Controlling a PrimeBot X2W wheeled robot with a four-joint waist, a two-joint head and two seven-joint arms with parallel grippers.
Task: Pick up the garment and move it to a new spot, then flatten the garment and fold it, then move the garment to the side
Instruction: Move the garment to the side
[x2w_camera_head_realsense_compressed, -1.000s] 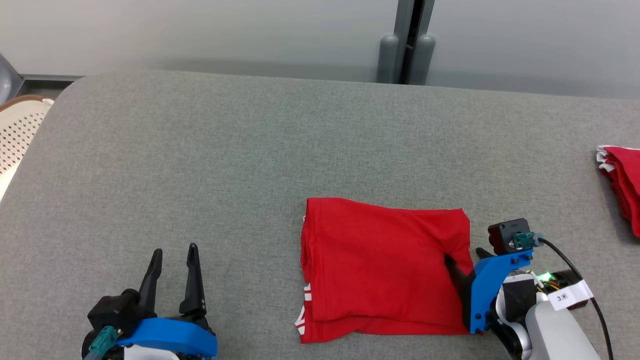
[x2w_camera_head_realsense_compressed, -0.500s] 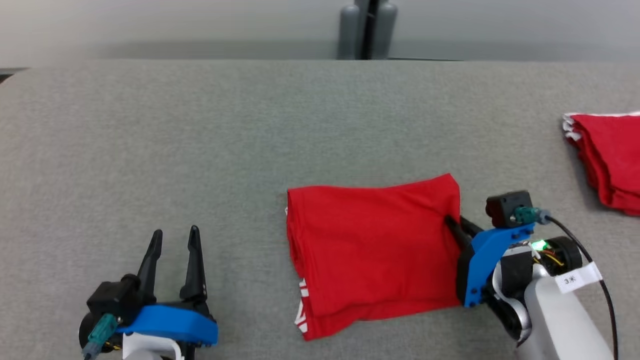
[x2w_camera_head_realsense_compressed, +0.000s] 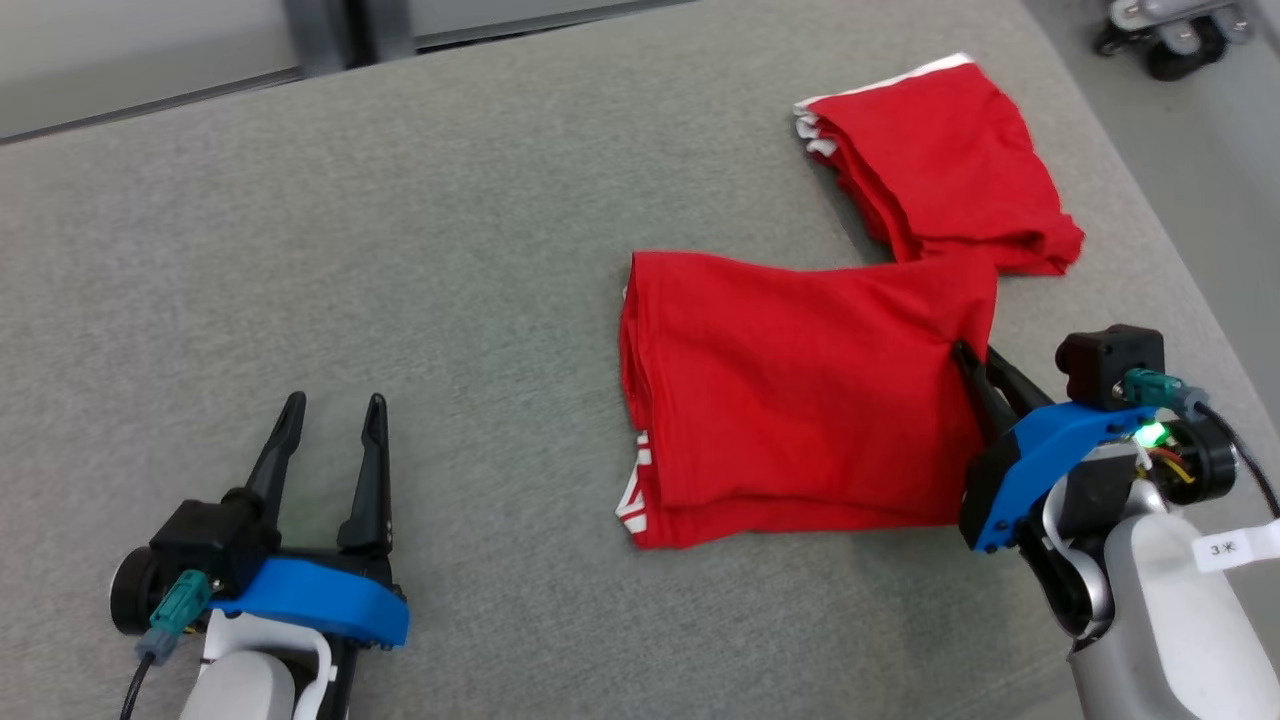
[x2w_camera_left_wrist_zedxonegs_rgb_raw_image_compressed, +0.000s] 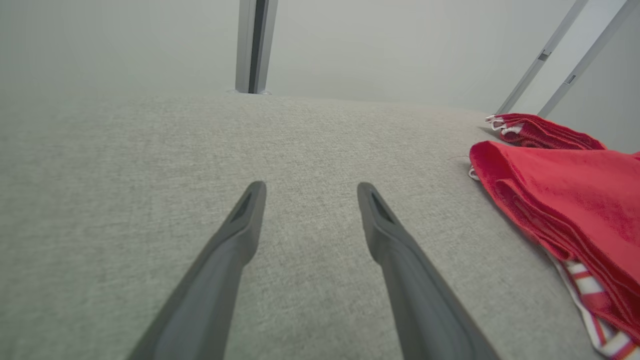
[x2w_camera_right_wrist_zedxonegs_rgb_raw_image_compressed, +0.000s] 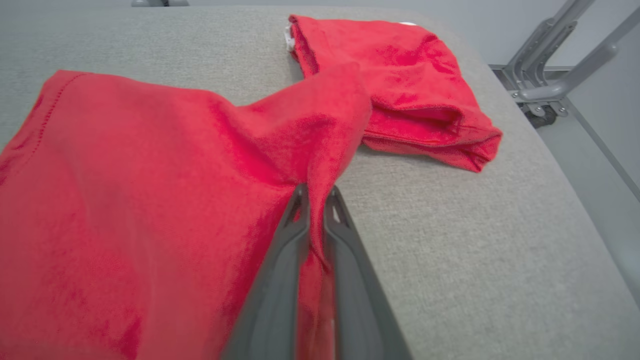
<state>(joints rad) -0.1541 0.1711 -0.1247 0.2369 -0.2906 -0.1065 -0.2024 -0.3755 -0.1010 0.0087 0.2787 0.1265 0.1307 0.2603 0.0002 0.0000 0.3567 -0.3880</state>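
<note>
a: red garment (x2w_camera_head_realsense_compressed: 800, 400), folded, lies on the grey desk (x2w_camera_head_realsense_compressed: 400, 250), right of the middle and on the near side.
b: and the right claw (x2w_camera_head_realsense_compressed: 968, 352)?
a: pinched together on the garment's right edge. the cloth rises into a little peak between its fingers (x2w_camera_right_wrist_zedxonegs_rgb_raw_image_compressed: 280, 260).
b: left claw (x2w_camera_head_realsense_compressed: 335, 400)?
a: near left, fingers apart with nothing between them, low over bare grey fabric, well apart from the garment.
b: anything else red?
a: a second folded pile (x2w_camera_head_realsense_compressed: 940, 160) at the far right. the gripped garment's far right corner reaches the pile's near edge. whether they touch, i cannot tell.
</note>
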